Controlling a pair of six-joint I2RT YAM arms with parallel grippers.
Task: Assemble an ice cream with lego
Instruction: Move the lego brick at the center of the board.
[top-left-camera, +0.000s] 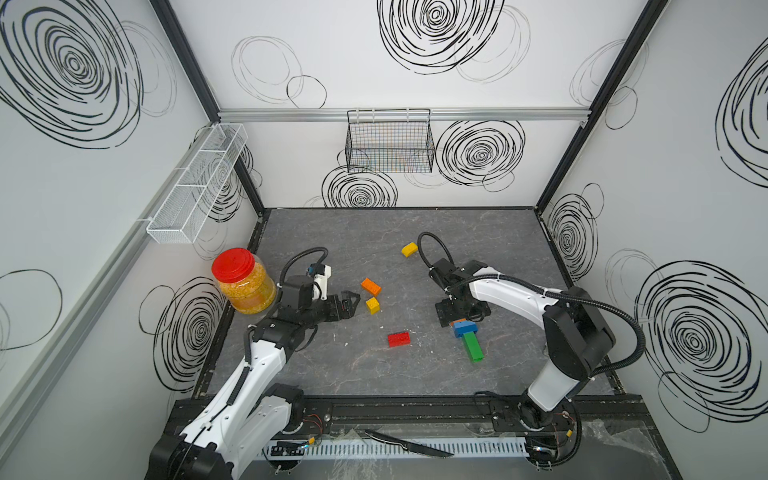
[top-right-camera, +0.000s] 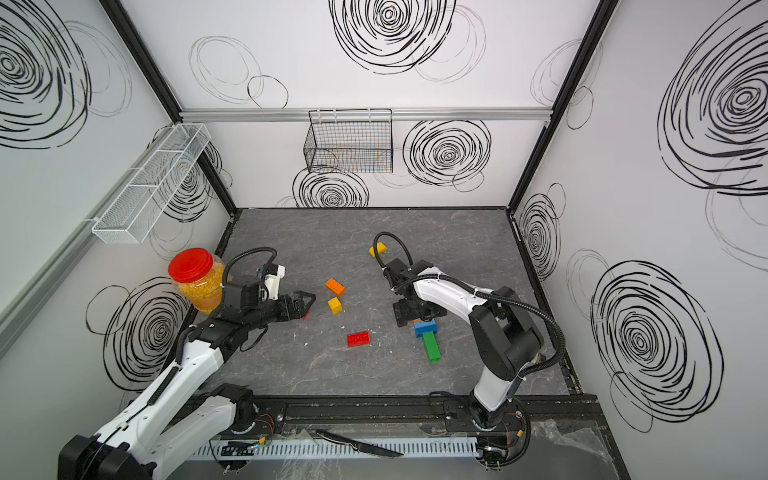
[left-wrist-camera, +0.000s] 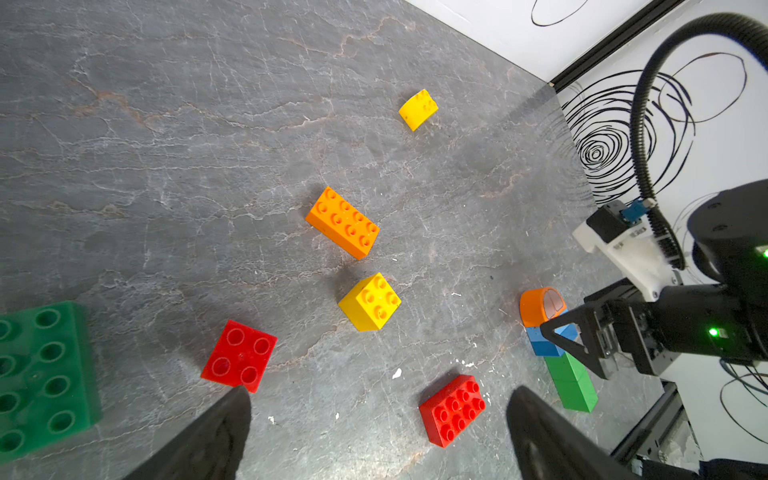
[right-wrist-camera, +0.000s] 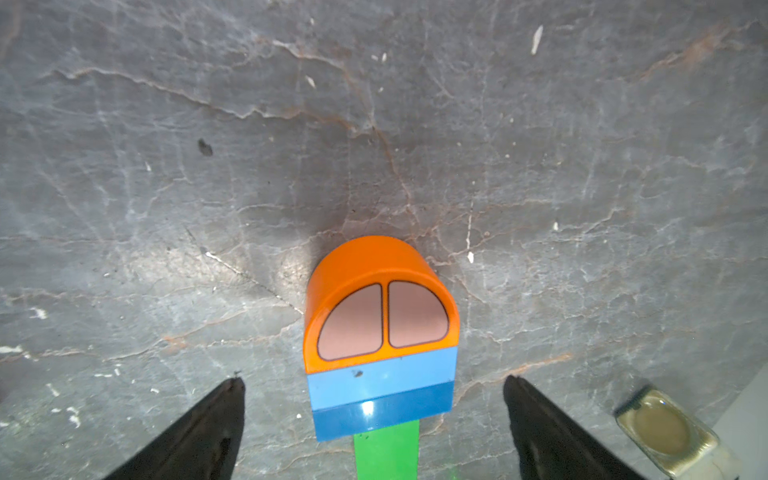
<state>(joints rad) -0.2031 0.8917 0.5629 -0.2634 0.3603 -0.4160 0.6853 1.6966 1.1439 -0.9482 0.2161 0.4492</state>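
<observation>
The right tool (right-wrist-camera: 374, 381) is being held over the stack (top-left-camera: 469, 340) w/ jaws spread wide, clear of it. The stack is orange round-topped plastic brick (right-wrist-camera: 380, 299), blue plastic brick (right-wrist-camera: 382, 399) and long green plastic brick (right-wrist-camera: 386, 453), joined end to end and lying on the grey marbled counter (top-left-camera: 332, 232). The left tool (left-wrist-camera: 378, 399) is being held spread, empty, nr a red four-stud plastic brick (left-wrist-camera: 453, 409).
</observation>
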